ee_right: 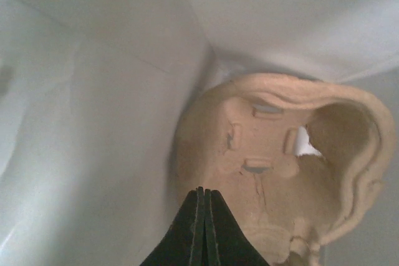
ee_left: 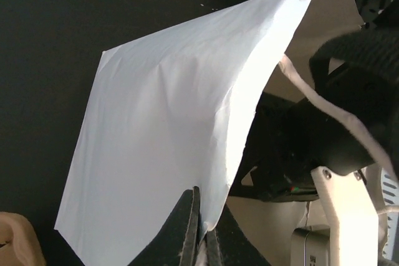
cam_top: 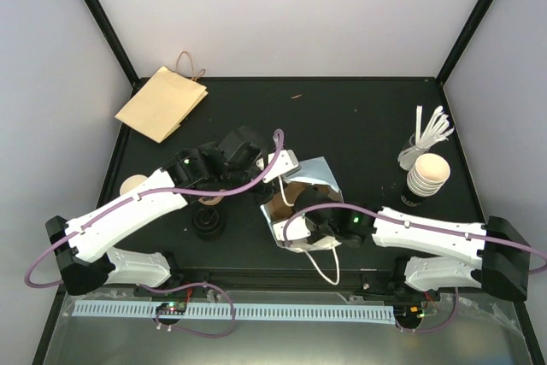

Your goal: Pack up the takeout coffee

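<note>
A white paper bag [cam_top: 318,173] lies open at the table's middle with a tan pulp cup carrier [ee_right: 280,172] inside it. My left gripper [ee_left: 201,238] is shut on the white bag's [ee_left: 168,129] edge and holds that side up; from above the left gripper [cam_top: 278,165] is at the bag's far left corner. The right gripper [ee_right: 204,196] is shut with nothing between its fingers, reaching inside the bag just above the carrier. From above the right gripper [cam_top: 301,211] dips into the bag's mouth. The takeout coffee is out of view.
A brown paper bag [cam_top: 162,102] lies at the far left corner. A stack of lidless white cups [cam_top: 427,175] and a holder of white stirrers [cam_top: 430,132] stand on the right. Loose black lids [cam_top: 208,222] sit under the left arm. The bag's cord handle [cam_top: 326,267] trails toward the near edge.
</note>
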Action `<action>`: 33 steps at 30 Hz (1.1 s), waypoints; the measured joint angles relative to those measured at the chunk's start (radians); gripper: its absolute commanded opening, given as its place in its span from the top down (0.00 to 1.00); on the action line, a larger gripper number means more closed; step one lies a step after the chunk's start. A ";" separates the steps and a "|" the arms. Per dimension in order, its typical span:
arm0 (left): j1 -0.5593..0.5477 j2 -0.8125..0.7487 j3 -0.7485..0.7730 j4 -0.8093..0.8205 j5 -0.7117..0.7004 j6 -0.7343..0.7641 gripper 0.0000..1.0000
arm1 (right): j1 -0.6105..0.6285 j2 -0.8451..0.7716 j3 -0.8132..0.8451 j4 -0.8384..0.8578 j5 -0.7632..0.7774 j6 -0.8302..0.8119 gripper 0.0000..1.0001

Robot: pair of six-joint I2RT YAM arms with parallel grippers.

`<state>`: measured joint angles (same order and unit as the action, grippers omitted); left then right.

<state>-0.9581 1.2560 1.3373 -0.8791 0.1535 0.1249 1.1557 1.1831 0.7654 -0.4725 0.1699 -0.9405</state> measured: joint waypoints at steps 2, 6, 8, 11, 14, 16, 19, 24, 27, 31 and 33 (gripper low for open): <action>0.000 0.000 -0.001 0.000 0.015 0.000 0.98 | 0.021 0.007 -0.017 0.029 0.000 0.004 0.99; -0.005 0.000 -0.007 -0.003 0.047 0.000 0.98 | 0.064 0.066 -0.025 0.082 0.012 0.015 0.99; -0.006 0.000 -0.010 -0.009 0.062 0.000 0.98 | 0.078 0.103 -0.025 0.103 0.026 0.023 0.99; -0.010 0.000 -0.017 -0.014 0.076 0.003 0.99 | 0.088 0.137 -0.025 0.131 0.056 0.031 0.99; -0.018 0.000 -0.020 -0.015 0.077 0.003 0.98 | 0.089 0.143 -0.025 0.153 0.101 0.043 0.99; -0.021 0.000 -0.021 -0.015 0.078 0.002 0.98 | 0.089 0.143 -0.025 0.166 0.127 0.049 0.99; -0.034 -0.002 -0.031 -0.013 0.079 0.002 0.99 | 0.089 0.143 -0.025 0.188 0.153 0.053 0.99; -0.053 -0.013 -0.045 -0.011 0.079 -0.006 0.98 | 0.089 0.152 -0.026 0.211 0.170 0.052 0.99; -0.062 -0.019 -0.047 -0.011 0.079 -0.009 0.98 | 0.089 0.172 -0.026 0.220 0.175 0.052 0.99; -0.066 -0.031 -0.055 -0.011 0.074 -0.011 0.98 | 0.090 0.202 -0.026 0.231 0.186 0.052 0.99; -0.066 -0.034 -0.059 -0.012 0.069 -0.012 0.98 | 0.090 0.212 -0.026 0.238 0.188 0.053 0.99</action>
<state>-1.0245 1.2221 1.2781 -0.8913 0.2230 0.1131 1.2457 1.3949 0.7395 -0.2348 0.3584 -0.8879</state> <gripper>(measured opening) 0.016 0.015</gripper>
